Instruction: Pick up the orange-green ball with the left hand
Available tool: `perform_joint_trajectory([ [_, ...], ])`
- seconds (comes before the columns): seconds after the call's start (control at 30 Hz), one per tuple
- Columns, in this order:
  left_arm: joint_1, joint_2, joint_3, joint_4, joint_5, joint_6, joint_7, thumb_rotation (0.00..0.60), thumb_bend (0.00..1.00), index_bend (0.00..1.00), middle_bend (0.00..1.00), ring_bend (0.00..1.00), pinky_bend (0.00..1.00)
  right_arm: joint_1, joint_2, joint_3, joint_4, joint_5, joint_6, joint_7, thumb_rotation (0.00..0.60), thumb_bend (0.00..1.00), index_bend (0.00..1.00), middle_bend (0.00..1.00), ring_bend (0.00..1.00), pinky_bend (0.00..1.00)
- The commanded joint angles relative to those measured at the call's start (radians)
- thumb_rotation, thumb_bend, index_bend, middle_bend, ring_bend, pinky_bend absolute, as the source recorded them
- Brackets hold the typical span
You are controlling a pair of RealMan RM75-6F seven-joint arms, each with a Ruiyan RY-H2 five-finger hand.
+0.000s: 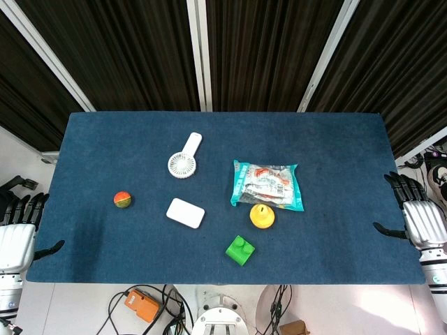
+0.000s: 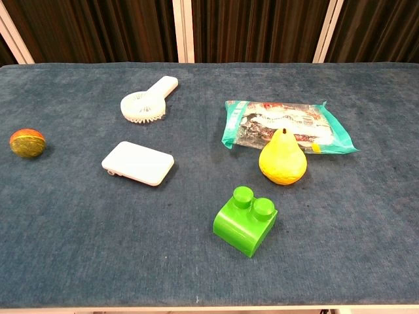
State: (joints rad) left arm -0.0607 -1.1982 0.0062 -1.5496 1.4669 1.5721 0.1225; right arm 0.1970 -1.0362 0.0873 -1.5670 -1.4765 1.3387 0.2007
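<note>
The orange-green ball (image 1: 123, 199) (image 2: 27, 142) lies on the blue table toward its left side, with nothing touching it. My left hand (image 1: 17, 230) hangs off the table's left edge, well left of the ball and slightly nearer to me, fingers spread and empty. Off the right edge, my right hand (image 1: 418, 213) is likewise open and holds nothing. Neither hand shows in the chest view.
A white hand fan (image 1: 184, 158) (image 2: 146, 102), a white flat box (image 1: 186, 213) (image 2: 138, 163), a teal snack bag (image 1: 267, 185) (image 2: 288, 125), a yellow pear (image 1: 262, 216) (image 2: 283, 159) and a green brick (image 1: 239, 250) (image 2: 246, 220) lie right of the ball.
</note>
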Motion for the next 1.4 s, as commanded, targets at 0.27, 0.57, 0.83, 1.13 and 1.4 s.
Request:
perform_joint_trajectory([
  [0.27,-0.040,0.000,-0.029,-0.050,0.033,-0.035,0.044,0.600,0.01,0.03,0.09,0.05,0.04,-0.008,0.001,-0.003,-0.002,0.001,0.012,-0.007,0.600,0.28,0.10,0.09,0.00,0.10],
  [0.57,-0.254,-0.055,-0.125,-0.061,0.030,-0.276,0.125,0.600,0.03,0.18,0.17,0.17,0.31,-0.005,0.015,-0.002,-0.019,-0.013,0.019,-0.027,0.600,0.28,0.10,0.09,0.00,0.11],
  [0.83,-0.395,-0.143,-0.166,0.031,-0.145,-0.522,0.210,0.600,0.06,0.23,0.21,0.24,0.41,-0.005,0.011,-0.003,-0.012,-0.001,0.012,-0.021,0.600,0.28,0.11,0.09,0.00,0.11],
  [1.13,-0.421,-0.254,-0.146,0.175,-0.213,-0.563,0.202,0.600,0.09,0.31,0.26,0.31,0.47,-0.004,0.006,-0.002,0.000,0.008,0.003,-0.015,0.600,0.28,0.11,0.09,0.00,0.11],
  [1.4,-0.432,-0.291,-0.142,0.246,-0.237,-0.574,0.170,0.600,0.11,0.34,0.32,0.38,0.47,-0.003,0.000,-0.002,0.004,0.015,-0.004,-0.016,0.600,0.28,0.11,0.09,0.00,0.11],
])
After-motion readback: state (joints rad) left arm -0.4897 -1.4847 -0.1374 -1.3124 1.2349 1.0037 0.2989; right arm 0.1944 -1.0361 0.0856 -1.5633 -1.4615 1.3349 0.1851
